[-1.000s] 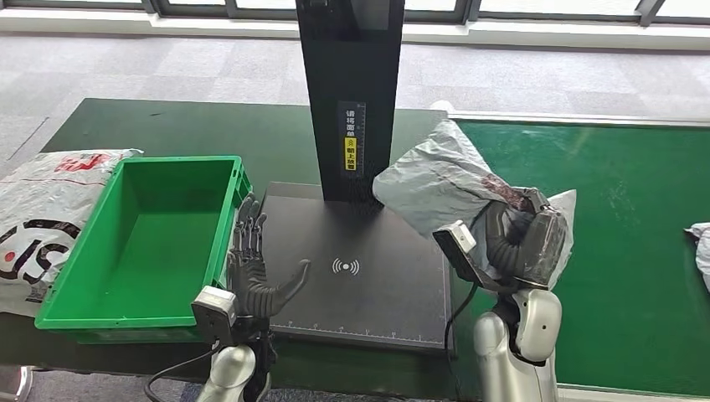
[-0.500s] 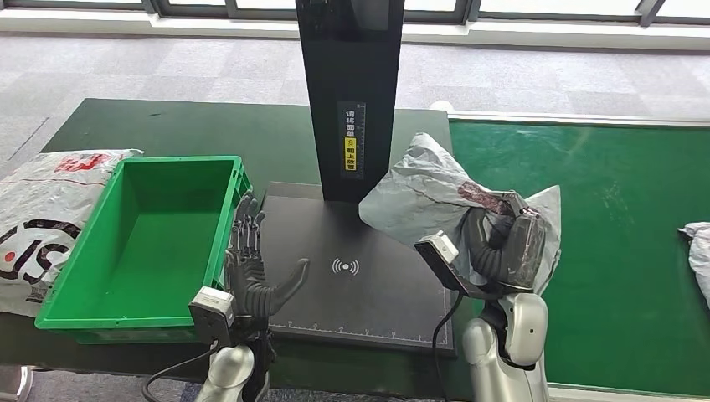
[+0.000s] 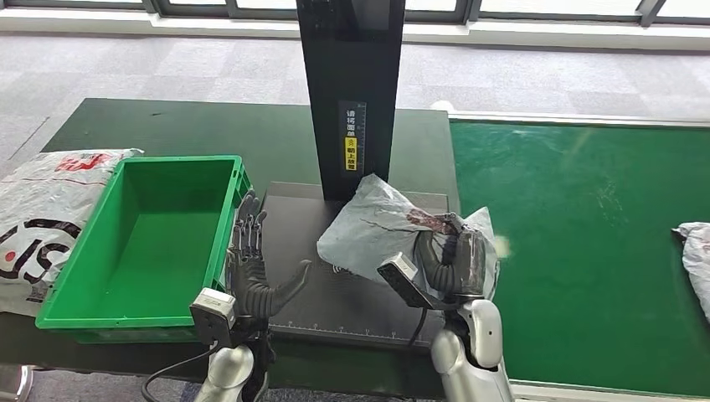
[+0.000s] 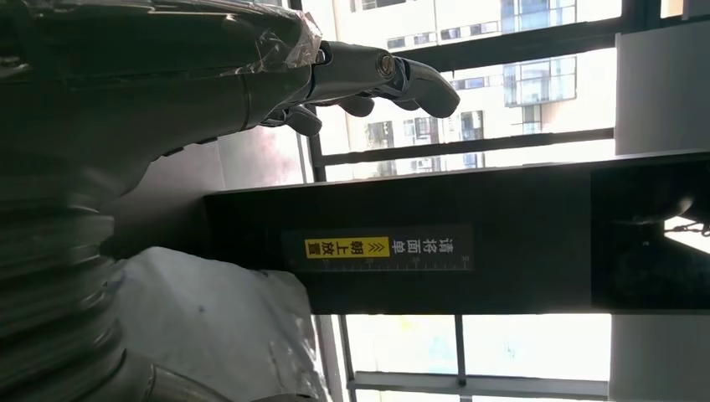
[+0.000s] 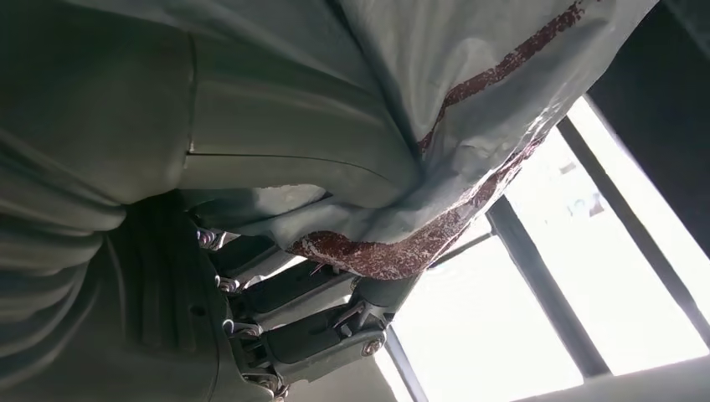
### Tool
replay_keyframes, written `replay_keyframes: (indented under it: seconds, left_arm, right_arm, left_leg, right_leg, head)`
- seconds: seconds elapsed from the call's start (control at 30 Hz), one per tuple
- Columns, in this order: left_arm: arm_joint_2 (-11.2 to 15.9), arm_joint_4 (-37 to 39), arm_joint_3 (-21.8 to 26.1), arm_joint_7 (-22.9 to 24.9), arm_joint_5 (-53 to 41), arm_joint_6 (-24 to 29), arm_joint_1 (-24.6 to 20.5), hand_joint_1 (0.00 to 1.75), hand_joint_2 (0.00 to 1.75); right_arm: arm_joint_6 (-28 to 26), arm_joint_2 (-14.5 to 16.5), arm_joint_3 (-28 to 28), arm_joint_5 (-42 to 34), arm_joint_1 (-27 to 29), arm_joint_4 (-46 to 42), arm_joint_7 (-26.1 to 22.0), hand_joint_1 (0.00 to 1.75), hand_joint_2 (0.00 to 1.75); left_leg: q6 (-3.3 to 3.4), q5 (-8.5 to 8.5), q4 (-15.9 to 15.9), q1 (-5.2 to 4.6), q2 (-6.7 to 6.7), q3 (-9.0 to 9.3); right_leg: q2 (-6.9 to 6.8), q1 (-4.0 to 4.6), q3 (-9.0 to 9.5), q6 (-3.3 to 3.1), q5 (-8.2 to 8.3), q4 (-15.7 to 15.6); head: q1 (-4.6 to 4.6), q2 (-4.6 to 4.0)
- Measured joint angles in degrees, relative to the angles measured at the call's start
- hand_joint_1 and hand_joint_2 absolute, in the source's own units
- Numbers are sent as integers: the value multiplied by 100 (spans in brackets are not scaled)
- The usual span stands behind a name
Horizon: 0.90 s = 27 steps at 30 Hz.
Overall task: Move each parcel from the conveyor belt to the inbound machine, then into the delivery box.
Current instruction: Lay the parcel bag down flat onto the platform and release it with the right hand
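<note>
My right robot hand [image 3: 456, 261] grips the grey parcel [image 3: 377, 228] over the black inbound machine's plate [image 3: 293, 219], below its upright column [image 3: 350, 92]. My left robot hand [image 3: 255, 272] holds nothing, fingers spread, beside the green delivery box [image 3: 142, 243], which has nothing inside, on the bench [image 3: 184, 130].

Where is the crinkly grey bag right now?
In the head view the grey parcel is in the right robot hand, over the right part of the black scanner plate, just in front of the black post.
</note>
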Motion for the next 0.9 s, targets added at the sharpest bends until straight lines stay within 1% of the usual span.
replay_keyframes:
  seconds: [0.17, 0.37, 0.4, 0.5, 0.53, 0.57, 0.67, 0.7, 0.8, 0.9]
  left_arm:
    - [0, 1, 0, 2, -2, 0, 1, 0, 175]
    - [1, 2, 0, 2, -1, 1, 1, 0, 175]
    - [0, 3, 0, 2, 1, 4, 1, 0, 175]
    - [1, 8, 0, 2, 35, 40, -1, 0, 175]
    - [2, 11, 0, 2, 51, 56, -2, 0, 175]
    - [2, 15, 0, 2, 62, 69, -4, 0, 175]
    - [2, 25, 0, 1, 75, 109, -9, 0, 175]
    - [2, 27, 0, 1, 80, 125, -8, 0, 175]
    - [2, 30, 0, 2, 95, 162, -6, 0, 175]
    - [2, 29, 0, 1, 104, 198, -5, 0, 175]
  right_arm:
    - [-10, -1, 14, -53, -38, 444, -33, 175, 175]
    - [-20, -1, 30, -61, -62, 651, -36, 175, 175]
    - [-22, -1, 30, -62, -65, 672, -42, 167, 175]
    - [-26, -1, 15, -73, -82, 768, -90, 36, 175]
    - [-25, -1, 3, -67, -106, 841, -82, 0, 175]
    - [-19, -1, -13, -35, -152, 962, -23, 0, 175]
    - [-12, -1, -56, 83, -385, 1540, 265, 0, 44]
    - [-19, -1, -68, 68, -451, 1709, 287, 0, 0]
    - [-31, 1, -96, -122, -530, 1940, 132, 0, 0]
    - [-33, 7, -125, -390, -503, 1885, -135, 0, 0]
  left_leg:
    - [0, 0, 0, 0, -3, 3]
    - [0, 0, 0, 0, -3, -3]
    - [0, 0, 0, 0, -3, -5]
    - [0, 0, 0, 0, -1, -17]
    - [0, 0, 0, 0, -1, -21]
    - [0, 0, 0, 0, 1, -24]
    - [-1, 0, 0, 0, 10, -12]
    - [-1, 0, 0, 0, 12, 0]
    - [-1, 3, 1, 0, 10, 18]
    - [-1, 3, 1, 0, 10, 17]
  right_leg:
    - [-2, 0, 0, 0, 0, 0]
    - [-2, 0, 0, 0, 0, -1]
    - [-2, 0, 0, 0, 0, -1]
    - [-1, 0, 1, 0, 0, 0]
    - [0, 0, 1, 0, 0, 0]
    - [1, 0, 1, 0, 0, 0]
    - [9, 0, 1, -1, 1, 0]
    - [10, 1, 1, -1, 2, 0]
    - [9, 1, 2, -2, 4, 1]
    - [9, 0, 2, -2, 3, 1]
  head:
    - [0, 0]
    - [0, 0]
    - [0, 0]
    - [0, 0]
    - [0, 0]
    - [0, 0]
    - [0, 0]
    - [0, 0]
    - [0, 0]
    - [0, 0]
